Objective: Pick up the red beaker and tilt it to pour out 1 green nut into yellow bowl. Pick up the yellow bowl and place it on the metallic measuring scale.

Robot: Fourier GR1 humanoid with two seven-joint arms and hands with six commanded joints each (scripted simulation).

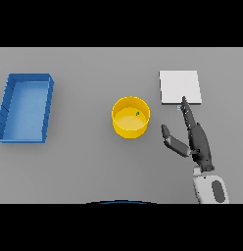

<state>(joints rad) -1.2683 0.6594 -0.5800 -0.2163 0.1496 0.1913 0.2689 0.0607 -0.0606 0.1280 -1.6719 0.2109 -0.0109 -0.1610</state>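
Observation:
A yellow bowl stands on the table near the middle, with a small green nut inside it toward the right. The metallic measuring scale, a flat pale square, lies behind and to the right of the bowl. My right hand is open to the right of the bowl, fingers straight and pointing away toward the scale's front edge, thumb spread toward the bowl. It touches neither. No red beaker shows in this view. My left hand is out of view.
A blue rectangular bin sits at the left side of the table, well away from the bowl. Grey table surface lies between them.

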